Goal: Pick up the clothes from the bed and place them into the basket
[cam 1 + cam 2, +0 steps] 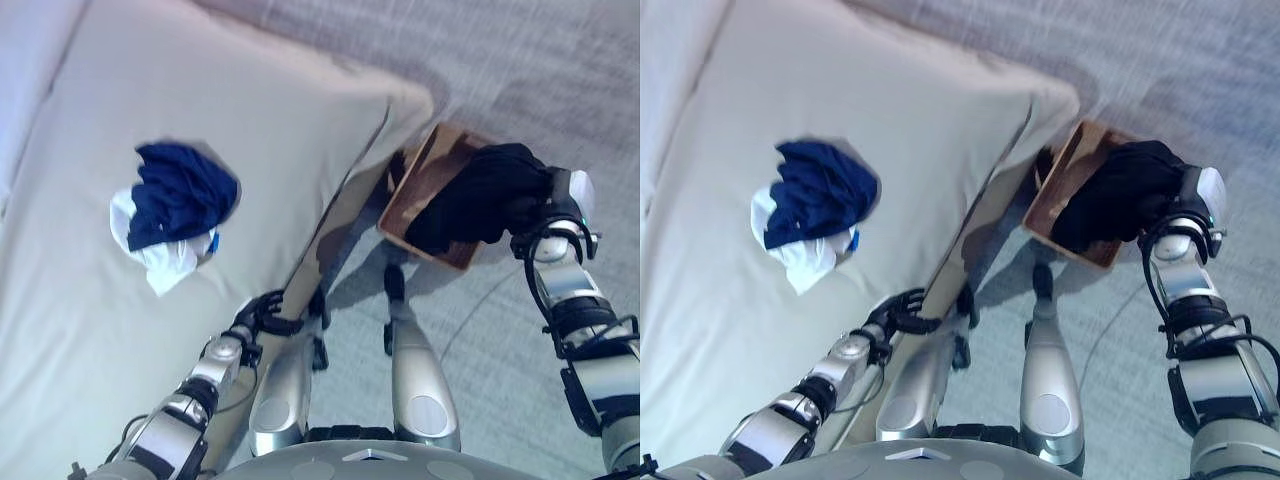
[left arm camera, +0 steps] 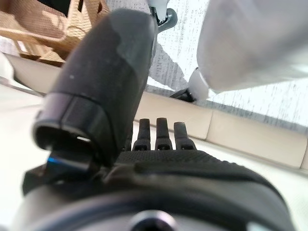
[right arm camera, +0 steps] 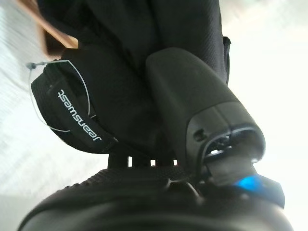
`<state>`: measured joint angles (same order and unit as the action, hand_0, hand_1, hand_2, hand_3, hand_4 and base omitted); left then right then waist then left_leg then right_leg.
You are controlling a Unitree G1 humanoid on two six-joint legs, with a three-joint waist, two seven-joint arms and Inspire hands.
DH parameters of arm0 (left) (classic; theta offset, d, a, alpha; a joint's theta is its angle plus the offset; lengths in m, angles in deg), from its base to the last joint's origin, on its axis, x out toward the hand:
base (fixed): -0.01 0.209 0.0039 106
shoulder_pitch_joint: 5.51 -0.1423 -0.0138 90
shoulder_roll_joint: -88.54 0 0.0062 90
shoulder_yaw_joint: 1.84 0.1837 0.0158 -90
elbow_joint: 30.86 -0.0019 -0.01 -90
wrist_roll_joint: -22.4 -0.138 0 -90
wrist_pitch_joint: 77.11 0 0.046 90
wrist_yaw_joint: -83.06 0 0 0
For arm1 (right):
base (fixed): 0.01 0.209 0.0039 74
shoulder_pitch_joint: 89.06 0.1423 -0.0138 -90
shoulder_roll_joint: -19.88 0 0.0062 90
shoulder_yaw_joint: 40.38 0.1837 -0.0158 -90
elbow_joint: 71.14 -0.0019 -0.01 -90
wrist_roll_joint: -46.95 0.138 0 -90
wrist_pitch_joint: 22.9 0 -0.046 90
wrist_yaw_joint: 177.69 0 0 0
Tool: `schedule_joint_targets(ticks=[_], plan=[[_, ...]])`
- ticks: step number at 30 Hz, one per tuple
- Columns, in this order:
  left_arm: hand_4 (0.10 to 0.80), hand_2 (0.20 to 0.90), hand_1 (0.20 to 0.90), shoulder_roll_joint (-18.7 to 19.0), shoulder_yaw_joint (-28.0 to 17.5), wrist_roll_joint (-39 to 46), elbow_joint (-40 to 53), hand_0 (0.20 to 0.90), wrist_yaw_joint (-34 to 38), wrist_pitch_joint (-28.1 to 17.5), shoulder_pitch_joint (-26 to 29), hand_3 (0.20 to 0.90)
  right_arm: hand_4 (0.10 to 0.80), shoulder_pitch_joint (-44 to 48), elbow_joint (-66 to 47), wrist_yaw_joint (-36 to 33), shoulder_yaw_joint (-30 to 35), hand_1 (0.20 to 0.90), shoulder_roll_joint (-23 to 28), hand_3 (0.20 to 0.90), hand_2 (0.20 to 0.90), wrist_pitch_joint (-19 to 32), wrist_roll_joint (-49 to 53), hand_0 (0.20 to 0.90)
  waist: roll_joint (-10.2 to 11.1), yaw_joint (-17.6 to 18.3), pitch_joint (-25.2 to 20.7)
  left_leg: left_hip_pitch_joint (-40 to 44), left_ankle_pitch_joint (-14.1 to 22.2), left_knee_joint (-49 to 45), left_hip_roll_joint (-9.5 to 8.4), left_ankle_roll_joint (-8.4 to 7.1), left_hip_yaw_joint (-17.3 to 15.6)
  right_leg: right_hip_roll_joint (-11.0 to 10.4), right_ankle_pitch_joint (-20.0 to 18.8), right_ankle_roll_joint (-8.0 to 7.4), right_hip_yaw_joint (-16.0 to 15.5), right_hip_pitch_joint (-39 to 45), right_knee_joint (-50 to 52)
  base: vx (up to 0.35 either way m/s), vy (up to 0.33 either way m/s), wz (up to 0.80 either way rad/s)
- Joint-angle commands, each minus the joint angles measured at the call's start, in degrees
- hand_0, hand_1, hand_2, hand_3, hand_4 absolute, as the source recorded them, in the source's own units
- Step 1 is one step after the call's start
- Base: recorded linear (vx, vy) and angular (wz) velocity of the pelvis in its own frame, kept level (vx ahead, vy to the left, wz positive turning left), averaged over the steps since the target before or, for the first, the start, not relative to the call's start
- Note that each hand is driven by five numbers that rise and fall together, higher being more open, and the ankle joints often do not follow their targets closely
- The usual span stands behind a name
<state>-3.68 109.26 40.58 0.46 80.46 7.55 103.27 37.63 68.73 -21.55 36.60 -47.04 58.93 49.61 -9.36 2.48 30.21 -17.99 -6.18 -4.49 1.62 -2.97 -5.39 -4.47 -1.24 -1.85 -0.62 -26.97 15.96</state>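
The right hand has its thumb and fingers curled into a black garment, which bunches up just past the fingers and hangs over the basket. The basket lies to the left of that hand, on the floor by the corner of the bed, with its long axis running away from the robot along the bed's edge. By my judgement the coming move turns on this: the cloth already hangs above the basket's opening, so the hand need only lower and let go.

The left hand rests at the bed's near edge with its fingers fairly straight and nothing in them. Ahead of it and to its left, well apart on the bed, lies a heap of navy cloth on top of white cloth. The left hand is much the nearer to that heap.

The eye views show the garment over the basket, but not the grip. The right wrist view shows the thumb pressed into the black cloth, and only a corner of the basket. The left wrist view shows the empty fingers over the bed's edge.
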Motion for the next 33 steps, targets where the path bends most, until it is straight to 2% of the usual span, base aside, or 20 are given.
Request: schedule_joint_targets(ticks=[1, 6, 9, 15, 19, 21, 24, 25, 26, 27, 30, 32, 33], plan=[[0.800, 0.900, 0.900, 2.6, 2.0, 3.0, 2.7, 0.900, 0.7, -3.1, -2.9, 0.900, 0.800, 9.8, -0.4, -2.9, -2.2, 0.900, 5.6, 0.900, 0.900, 0.5, -2.7, 0.900, 1.0, -1.3, -0.4, -4.8, 4.4, -7.6, -2.77, 0.77, 5.9, -0.2, 5.1, 1.91, -4.2, -0.7, 4.6, -0.084, -0.052, 0.14], [0.800, 0.900, 0.900, 2.7, 3.9, 5.0, 5.2, 0.900, 2.1, -3.3, -2.7, 0.900, 0.800, 18.3, 8.0, -4.7, -5.8, 0.900, 5.5, 0.900, 0.900, -2.2, -1.6, 0.900, -1.9, -3.7, -0.4, -12.2, 1.8, -6.1, -3.41, 1.03, 6.3, 0.0, 4.9, 1.75, -4.6, -8.7, 6.0, -0.058, -0.020, 0.17], [0.800, 0.900, 0.900, 2.5, 4.3, 5.8, 5.7, 0.900, 2.3, -3.6, -2.7, 0.900, 0.800, 20.6, 9.8, -5.7, -7.0, 0.900, 5.2, 0.900, 0.900, -2.5, -2.0, 0.900, -2.7, -4.2, -0.4, -14.8, 1.2, -5.8, -3.30, 0.98, 6.0, 0.2, 4.8, 1.91, -4.6, -11.3, 6.4, -0.038, 0.032, 0.08], [0.800, 0.900, 0.900, 2.3, 5.2, 6.2, 6.9, 0.900, 1.2, -4.0, -2.8, 0.900, 0.800, 20.6, 7.9, -11.8, -5.3, 0.900, 5.1, 0.900, 0.900, 0.2, 2.3, 0.900, -2.2, -4.3, -0.4, -16.3, 1.7, -6.6, -3.40, 1.14, 6.0, 0.2, 3.9, 1.80, -4.7, -12.5, 5.8, -0.006, 0.029, 0.12], [0.800, 0.900, 0.900, 2.2, 5.1, 5.8, 7.2, 0.900, 1.2, -4.0, -3.2, 0.900, 0.800, 16.1, -0.9, -18.9, -0.9, 0.900, 4.3, 0.900, 0.900, 3.4, 3.4, 0.900, -0.1, -3.2, -0.4, -13.5, 2.5, -5.6, -3.14, 1.31, 5.5, 0.6, 2.5, 1.32, -4.6, -9.6, 2.6, 0.019, 0.056, 0.06], [0.800, 0.900, 0.900, 2.1, 4.4, 5.5, 6.4, 0.900, 1.3, -3.9, -3.4, 0.900, 0.800, 11.4, -8.9, -22.1, 3.1, 0.900, 3.7, 0.900, 0.900, 6.2, 0.4, 0.900, 1.9, -2.1, -0.4, -10.3, 3.2, -4.8, -2.76, 1.31, 5.1, 0.9, 1.9, 0.90, -4.5, -6.1, 0.4, 0.061, 0.107, -0.04], [0.800, 0.900, 0.900, 2.1, 3.1, 4.6, 6.1, 0.900, 1.6, -3.0, -3.5, 0.900, 0.800, 6.9, -20.0, -22.8, 6.4, 0.900, 3.2, 0.900, 0.900, 7.4, -4.9, 0.900, 4.0, -1.2, -0.4, -6.9, 3.8, -4.0, -2.34, 1.34, 4.5, 1.0, 0.9, 0.26, -4.6, -2.4, -1.9, 0.038, 0.072, -0.07], [0.800, 0.900, 0.900, 2.1, 2.4, 4.3, 5.8, 0.900, 1.6, -2.4, -3.3, 0.900, 0.800, 5.1, -25.3, -21.5, 7.6, 0.900, 2.6, 0.900, 0.900, 8.0, -7.8, 0.900, 5.0, -0.8, -0.4, -5.4, 4.2, -3.9, -2.21, 1.37, 4.2, 0.9, 0.6, -0.07, -4.5, -0.8, -2.6, 0.085, 0.119, -0.10], [0.800, 0.900, 0.900, 2.2, 0.9, 3.7, 5.4, 0.900, 1.6, -1.2, -3.1, 0.900, 0.800, 1.7, -34.6, -17.3, 8.0, 0.900, 1.8, 0.900, 0.900, 7.1, -11.1, 0.900, 6.6, -0.2, -0.4, -2.6, 5.2, -3.8, -2.20, 1.47, 3.9, 0.8, 0.5, -0.59, -4.3, 2.1, -3.6, 0.061, 0.106, -0.09], [0.800, 0.900, 0.900, 2.2, 0.6, 3.6, 5.3, 0.900, 1.6, -1.0, -2.9, 0.900, 0.800, 1.4, -35.6, -16.5, 8.1, 0.900, 1.8, 0.900, 0.900, 7.2, -11.3, 0.900, 6.8, -0.2, -0.4, -2.4, 5.0, -3.7, -2.23, 1.50, 3.9, 0.7, 0.1, -0.66, -4.2, 2.3, -4.0, 0.060, 0.128, -0.13], [0.800, 0.900, 0.900, 2.2, -1.4, 2.2, 4.7, 0.900, 1.4, 1.0, -3.0, 0.900, 0.800, -2.2, -42.5, -7.5, 6.7, 0.900, 2.1, 0.900, 0.900, 8.4, -12.5, 0.900, 9.0, -0.1, -1.9, 1.4, 6.0, -3.0, -2.38, 1.77, 3.6, 0.1, -0.9, -1.49, -4.2, 6.6, -6.8, 0.088, 0.100, -0.12], [0.800, 0.900, 0.900, 2.3, -2.1, 0.7, 3.6, 0.900, 0.9, 1.1, -4.2, 0.900, 0.800, -4.0, -43.2, -1.0, 5.1, 0.900, 2.5, 0.900, 0.900, 11.1, -13.1, 0.900, 10.3, -0.8, -4.0, 3.7, 6.8, -2.5, -2.72, 1.98, 3.6, -0.7, -1.8, -2.12, -4.5, 9.4, -9.1, 0.125, 0.126, 0.02], [0.800, 0.900, 0.900, 2.3, -2.1, 0.3, 3.4, 0.900, 0.8, 1.1, -4.5, 0.900, 0.800, -4.2, -43.2, -0.2, 4.8, 0.900, 2.5, 0.900, 0.900, 11.6, -13.1, 0.900, 10.6, -1.0, -4.3, 4.0, 6.9, -2.3, -2.79, 2.01, 3.6, -0.8, -1.9, -2.20, -4.6, 9.8, -9.5, 0.117, 0.142, 0.16]])
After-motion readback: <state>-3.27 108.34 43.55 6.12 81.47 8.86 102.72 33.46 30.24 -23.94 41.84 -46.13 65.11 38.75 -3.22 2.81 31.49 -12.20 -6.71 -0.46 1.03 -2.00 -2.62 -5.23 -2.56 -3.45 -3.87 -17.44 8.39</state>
